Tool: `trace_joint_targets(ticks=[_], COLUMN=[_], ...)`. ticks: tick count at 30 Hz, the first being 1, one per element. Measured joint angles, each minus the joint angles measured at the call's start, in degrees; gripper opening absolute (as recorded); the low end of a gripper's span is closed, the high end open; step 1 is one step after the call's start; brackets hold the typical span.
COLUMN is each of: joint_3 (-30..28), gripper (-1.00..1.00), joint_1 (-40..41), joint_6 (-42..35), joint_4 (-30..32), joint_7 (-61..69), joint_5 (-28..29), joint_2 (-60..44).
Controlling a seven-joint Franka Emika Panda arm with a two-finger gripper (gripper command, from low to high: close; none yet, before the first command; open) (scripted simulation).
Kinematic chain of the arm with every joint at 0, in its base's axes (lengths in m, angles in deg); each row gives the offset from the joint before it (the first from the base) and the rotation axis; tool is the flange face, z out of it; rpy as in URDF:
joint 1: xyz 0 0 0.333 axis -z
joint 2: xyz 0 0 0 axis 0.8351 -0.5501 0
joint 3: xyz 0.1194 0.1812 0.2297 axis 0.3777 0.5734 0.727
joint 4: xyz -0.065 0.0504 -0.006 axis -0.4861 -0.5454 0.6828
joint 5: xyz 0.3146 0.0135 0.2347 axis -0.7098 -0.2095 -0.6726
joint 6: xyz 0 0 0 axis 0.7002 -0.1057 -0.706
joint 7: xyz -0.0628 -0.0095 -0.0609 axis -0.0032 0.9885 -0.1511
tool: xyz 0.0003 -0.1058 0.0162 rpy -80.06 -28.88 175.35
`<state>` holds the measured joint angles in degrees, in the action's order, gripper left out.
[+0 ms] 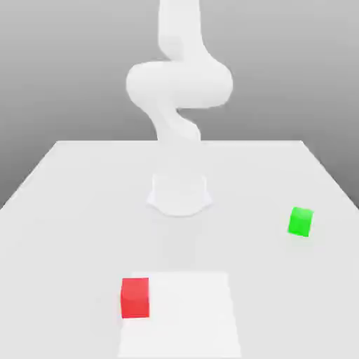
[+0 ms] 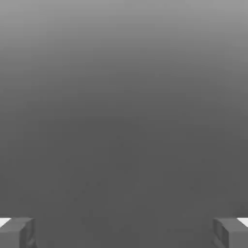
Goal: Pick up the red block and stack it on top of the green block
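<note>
red block [image 1: 135, 297], a small matte bright red cube, sits flat on the white table [image 1: 63, 210] toward the exterior view's left, one face turned to that camera, no long axis to it. green block [image 1: 301, 221], same size and finish, rests well apart toward the exterior view's right, turned slightly. my gripper [image 2: 124, 232] is spread wide with nothing between my fingertips [image 2: 17, 231], which are cut off at the frame's corners.
</note>
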<state>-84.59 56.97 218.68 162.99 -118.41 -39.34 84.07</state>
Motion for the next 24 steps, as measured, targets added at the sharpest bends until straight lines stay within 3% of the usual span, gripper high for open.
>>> trace_joint_targets(ticks=[14,20,24], joint_3=[-5.7,-6.9,-5.3], gripper=[0.00,0.00,0.00], joint_1=[1.7,3.3,4.3], joint_6=[16.2,23.1,29.6], joint_4=[14.3,20.3,20.2], joint_7=[8.3,14.3,17.2], joint_5=[1.6,-1.3,-4.5], joint_2=[-29.5,-42.0,-50.4])
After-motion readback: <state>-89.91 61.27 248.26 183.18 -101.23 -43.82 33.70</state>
